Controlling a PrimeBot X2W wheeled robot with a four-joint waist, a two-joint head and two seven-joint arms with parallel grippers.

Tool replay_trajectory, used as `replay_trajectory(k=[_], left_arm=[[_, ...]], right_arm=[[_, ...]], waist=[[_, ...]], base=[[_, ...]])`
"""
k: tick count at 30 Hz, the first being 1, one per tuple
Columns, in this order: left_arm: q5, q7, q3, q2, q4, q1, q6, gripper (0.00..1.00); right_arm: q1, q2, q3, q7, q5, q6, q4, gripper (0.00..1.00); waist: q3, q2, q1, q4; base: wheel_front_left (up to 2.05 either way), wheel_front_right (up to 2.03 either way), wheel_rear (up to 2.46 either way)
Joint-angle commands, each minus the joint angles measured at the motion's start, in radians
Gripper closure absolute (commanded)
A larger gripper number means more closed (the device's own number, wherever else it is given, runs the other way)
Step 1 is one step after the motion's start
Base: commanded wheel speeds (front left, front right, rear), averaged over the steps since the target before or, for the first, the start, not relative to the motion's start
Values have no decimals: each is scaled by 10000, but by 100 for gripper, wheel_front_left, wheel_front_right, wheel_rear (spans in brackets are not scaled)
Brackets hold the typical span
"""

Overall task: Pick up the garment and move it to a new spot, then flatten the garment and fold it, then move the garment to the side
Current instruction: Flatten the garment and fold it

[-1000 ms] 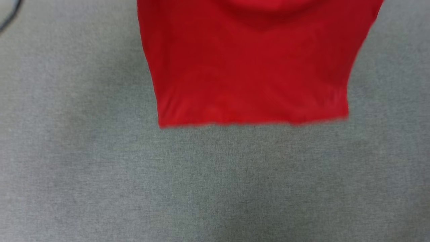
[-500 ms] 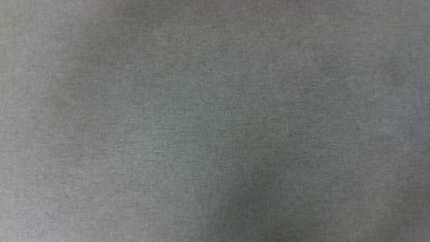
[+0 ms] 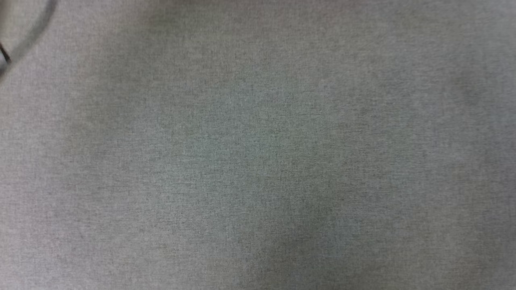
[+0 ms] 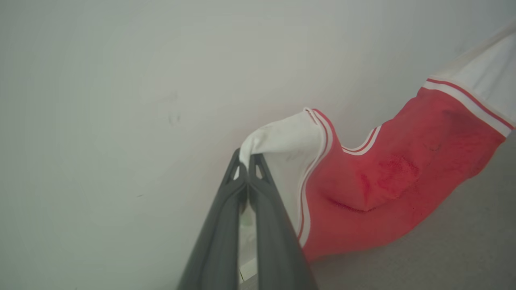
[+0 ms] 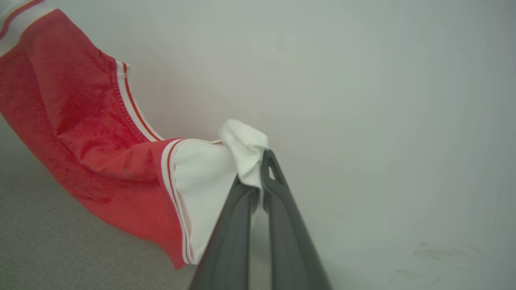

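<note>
The garment is a red jersey-style shirt with white sleeves and red-and-white striped trim, hanging stretched in the air between my two arms. In the left wrist view my left gripper is shut on the bunched end of one white sleeve. In the right wrist view my right gripper is shut on the other white sleeve, and the garment sags away to the left above the grey surface. Any print on the garment is hidden.
The head view looks down on a grey fabric-covered surface, with a dark curved cable at its top left corner. A pale wall stands behind the hanging garment in both wrist views.
The red lower part of the garment, in the upper head view one second ago, has left that view. The dark cable at the top left has come back into sight.
</note>
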Motion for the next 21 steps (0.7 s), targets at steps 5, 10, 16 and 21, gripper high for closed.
replay_trajectory(k=[5, 10, 16, 21], left_arm=[[-603, -715, -338, 427, -315, 2363, -9, 100], [-1048, -1172, -448, 878, -961, 4414, 241, 100], [-1555, -1522, -658, 1579, -2166, 6915, 920, 100], [-1993, -1506, -823, 2224, -3174, 8598, 1455, 100]], right_arm=[[1754, 190, 843, -652, 769, -10, 202, 100], [3385, -124, 1452, -1160, 1429, -10, -31, 100], [5465, -680, 1957, -1772, 2250, -11, -550, 100], [6979, -1196, 2214, -1931, 2675, -11, -971, 100]], waist=[[-495, -1, -1, -67], [-961, -1, -1, -62], [-1842, -1, -1, -40], [-2558, -1, -1, -55]], base=[[0, 0, 0], [0, 0, 0], [0, 0, 0], [0, 0, 0]])
